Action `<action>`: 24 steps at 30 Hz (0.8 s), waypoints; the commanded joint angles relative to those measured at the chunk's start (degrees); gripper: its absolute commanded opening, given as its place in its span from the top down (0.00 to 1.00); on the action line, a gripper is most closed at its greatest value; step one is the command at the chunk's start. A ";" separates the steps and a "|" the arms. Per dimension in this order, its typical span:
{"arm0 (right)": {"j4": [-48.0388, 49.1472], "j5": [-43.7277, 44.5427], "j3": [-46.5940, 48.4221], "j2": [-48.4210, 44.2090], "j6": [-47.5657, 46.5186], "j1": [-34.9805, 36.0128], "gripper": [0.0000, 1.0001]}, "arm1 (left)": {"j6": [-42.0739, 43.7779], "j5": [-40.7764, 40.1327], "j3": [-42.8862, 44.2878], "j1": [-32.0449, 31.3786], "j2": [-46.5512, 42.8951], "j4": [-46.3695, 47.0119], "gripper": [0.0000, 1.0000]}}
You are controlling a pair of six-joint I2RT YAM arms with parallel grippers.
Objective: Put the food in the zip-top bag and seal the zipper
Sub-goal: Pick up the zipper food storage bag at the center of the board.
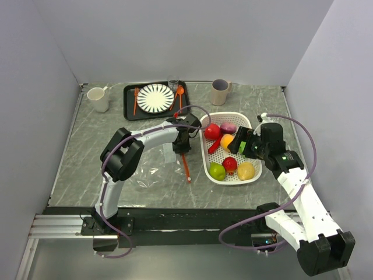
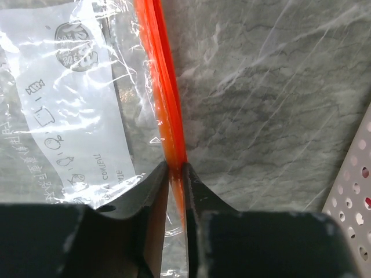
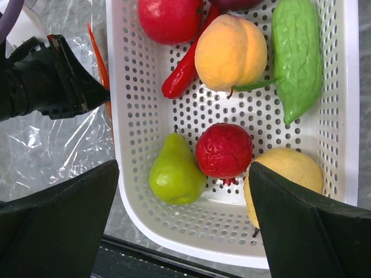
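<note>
The zip-top bag point(image 1: 152, 170) lies flat and clear on the table left of the white basket point(image 1: 205, 160). Its orange-red zipper point(image 1: 186, 166) runs along its right edge. My left gripper point(image 1: 182, 146) is shut on the zipper point(image 2: 168, 110) at its far end, with the bag point(image 2: 69, 104) to its left. The food is in the basket point(image 3: 116, 87): a red apple point(image 3: 171, 17), a peach point(image 3: 231, 52), a green gourd point(image 3: 297, 55), a red chili point(image 3: 185, 72), a green pear point(image 3: 174, 174), a wrinkled red fruit point(image 3: 224, 149) and a yellow fruit point(image 3: 284, 171). My right gripper point(image 3: 182, 174) hangs wide open and empty above the basket's middle.
A black tray point(image 1: 129, 111) at the back holds a striped plate point(image 1: 155, 97), an orange fork, an orange spoon and a glass. A white mug point(image 1: 99, 99) stands at the back left and a grey mug point(image 1: 220, 91) at the back right. Walls close in on three sides.
</note>
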 commanded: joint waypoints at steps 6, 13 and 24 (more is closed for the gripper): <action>2.11 -5.70 1.03 0.30 -0.07 -0.26 0.00 | 0.28 0.83 -1.60 0.13 -7.52 1.67 0.99; 7.73 -12.20 -2.22 1.97 5.03 -0.08 0.01 | 0.73 2.51 -9.05 0.22 -19.57 6.06 0.99; 20.91 -16.25 -0.91 10.66 13.56 10.00 0.28 | 7.83 15.06 -21.64 0.83 -34.79 21.79 0.99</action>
